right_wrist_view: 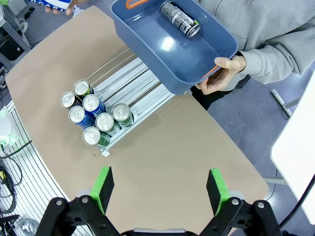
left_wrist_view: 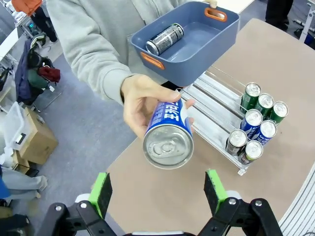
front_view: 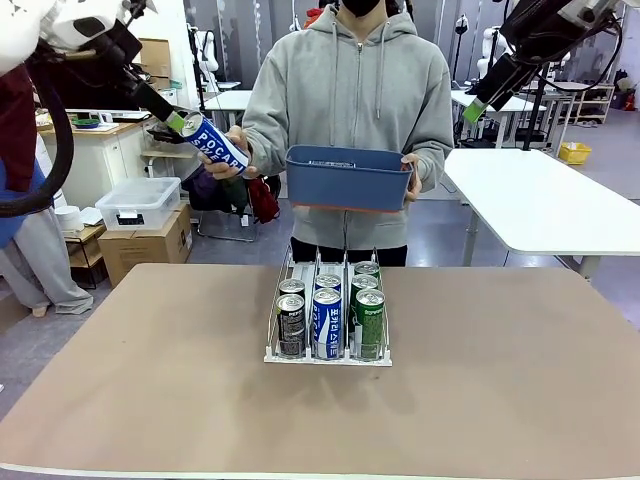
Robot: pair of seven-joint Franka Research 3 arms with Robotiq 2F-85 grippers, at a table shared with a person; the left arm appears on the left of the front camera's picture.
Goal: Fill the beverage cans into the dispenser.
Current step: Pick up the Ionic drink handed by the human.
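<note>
— Any print you can read?

— Yes, on the blue-and-white can (front_view: 213, 142) at the left: "POCARI SWEAT" in white capitals. A person's hand (front_view: 234, 163) holds it tilted in the air beyond the far edge of the desk (front_view: 500, 390), with its silver top toward the left pincer (front_view: 172, 122).

— Is that pincer on it?

— Not gripping it. In the left wrist view its fingers (left_wrist_view: 101, 192) stand spread wide, and the can's top sits just ahead of them. Only the hand holds the can. In the front view a green pad sits right at the rim, and I cannot tell whether it touches.

— And the right pincer?

— The right pincer (front_view: 476, 106) hangs high at the right, also spread and holding nothing.

— Where's the dispenser?

— The dispenser (front_view: 328, 357) sits mid-desk with seven cans upright at its near end. There are two dark cans (front_view: 291, 325) in the left lane and two blue cans (front_view: 327, 322) in the middle, with white characters running down them. Three green cans (front_view: 369, 322) fill the right lane. The print on the dark and green ones is too small to read.

— Anything else?

— The person's other hand (front_view: 411, 176) holds a blue bin (front_view: 348, 180) with orange handles in the air by the dispenser's far end. A lone dark can (right_wrist_view: 179, 18) lies on its side inside, and its label can't be read.
</note>
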